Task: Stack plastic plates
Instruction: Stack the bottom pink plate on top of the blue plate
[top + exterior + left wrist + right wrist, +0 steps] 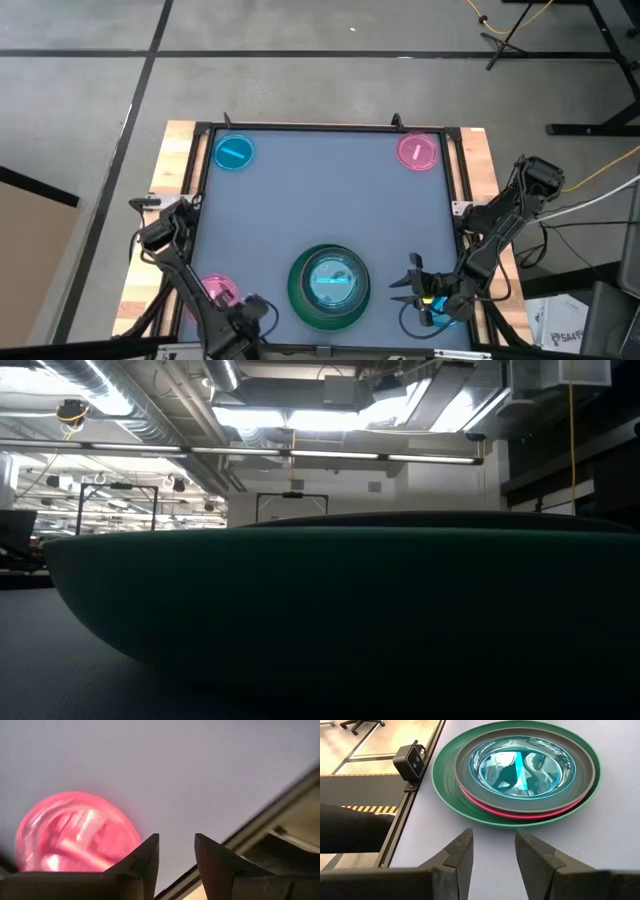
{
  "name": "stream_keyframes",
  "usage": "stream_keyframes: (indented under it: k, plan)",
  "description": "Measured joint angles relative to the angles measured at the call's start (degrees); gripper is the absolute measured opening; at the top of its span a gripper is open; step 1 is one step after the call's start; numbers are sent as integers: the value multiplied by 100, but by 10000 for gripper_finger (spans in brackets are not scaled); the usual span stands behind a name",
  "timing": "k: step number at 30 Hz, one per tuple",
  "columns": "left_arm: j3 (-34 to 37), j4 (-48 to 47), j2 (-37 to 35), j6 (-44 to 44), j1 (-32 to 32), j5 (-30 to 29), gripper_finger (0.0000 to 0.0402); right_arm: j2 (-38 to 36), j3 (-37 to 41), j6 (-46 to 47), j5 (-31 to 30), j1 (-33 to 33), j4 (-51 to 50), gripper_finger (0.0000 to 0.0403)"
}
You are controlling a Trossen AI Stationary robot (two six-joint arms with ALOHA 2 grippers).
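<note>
Stack sits at the table's (300,215) near edge: glossy see-through blue plate (522,766) nested in a dark grey plate (580,780), pink plate (520,812) showing only as a thin rim, all on the big green plate (445,785). Loose small ones: a blue plate (234,152) and a pink plate (417,151) at the far corners, another pink plate (75,832) just beside the left gripper (176,852). The right gripper (492,847) hangs near the stack, both sets of fingers apart and empty; partly readable writing on a white box off to the right.

Industrial lab or workshop hall: exposed ceiling ducts (150,405) and strip lights (330,457) overhead, bare concrete floor (300,90) marked with dark lines, loose cables (600,175) at 3 o'clock, framed worktable (320,200) at centre.
</note>
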State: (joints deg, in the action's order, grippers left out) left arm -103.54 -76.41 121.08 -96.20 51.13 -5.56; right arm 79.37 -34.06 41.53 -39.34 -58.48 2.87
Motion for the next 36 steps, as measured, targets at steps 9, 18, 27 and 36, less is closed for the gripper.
stream_keyframes:
  k: [9,18,27,36]
  plan:
    - [866,99,13,-412,-91,1507,118,2,0,-4,31,0,-1,136]
    - [1215,767,11,-224,-163,1379,118,2,0,-6,31,0,-4,136]
    - [1540,771,9,-251,-161,1343,118,4,0,-6,-10,0,-101,136]
    - [1848,818,0,-225,-161,1399,115,4,2,-6,-11,0,-146,136]
